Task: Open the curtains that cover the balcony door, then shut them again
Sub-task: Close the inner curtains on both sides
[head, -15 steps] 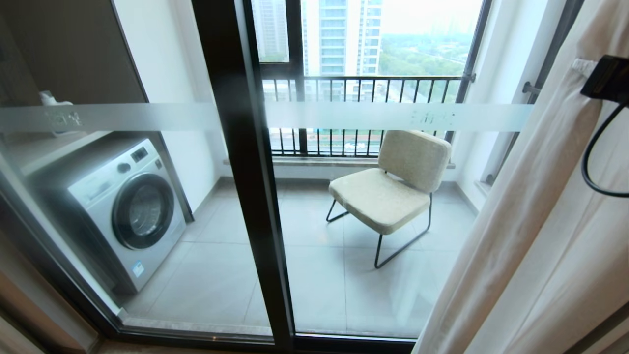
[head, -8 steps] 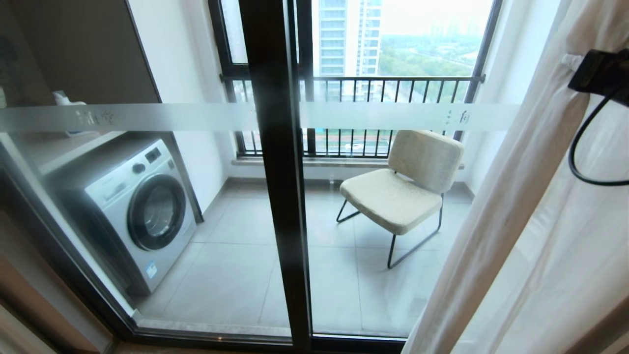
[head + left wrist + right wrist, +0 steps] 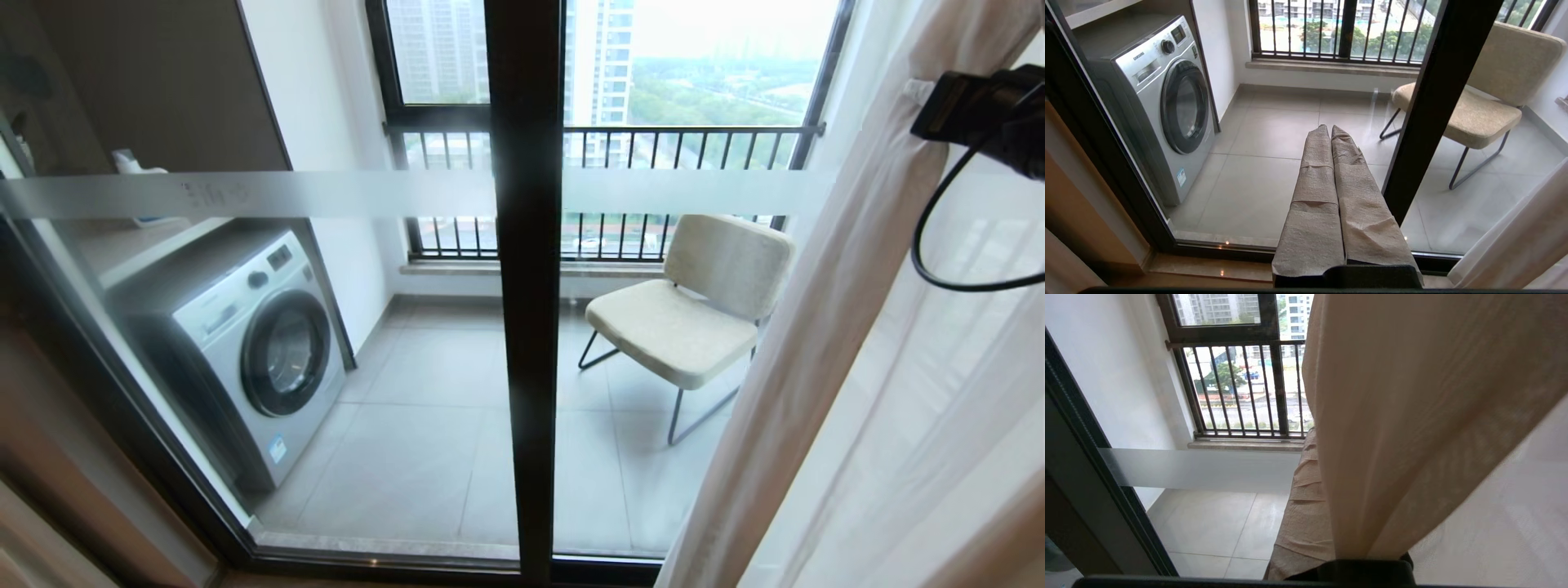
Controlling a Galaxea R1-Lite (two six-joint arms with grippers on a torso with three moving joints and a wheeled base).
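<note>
The balcony door (image 3: 526, 286) has glass panels in a thick black frame, crossed by a frosted band (image 3: 269, 194). The beige curtains (image 3: 833, 367) hang bunched at the right, with a white sheer (image 3: 955, 384) behind, and the glass to their left is uncovered. My right gripper (image 3: 927, 102) is high at the right, shut on the curtain's hemmed edge. In the right wrist view, cloth (image 3: 1412, 396) drapes over the gripper (image 3: 1327, 437) and hides one of the fingers. My left gripper (image 3: 1330, 128) is parked low before the door, shut and empty.
Behind the glass, a silver washing machine (image 3: 261, 351) stands at the left and a beige chair (image 3: 694, 318) on thin metal legs at the right. A black barred railing (image 3: 653, 147) runs under the far window. A cable (image 3: 939, 269) loops from my right arm.
The whole scene has shifted right in the head view, so the camera moved left. My right gripper has carried the curtain's edge leftward; the edge now reaches the chair's right side.
</note>
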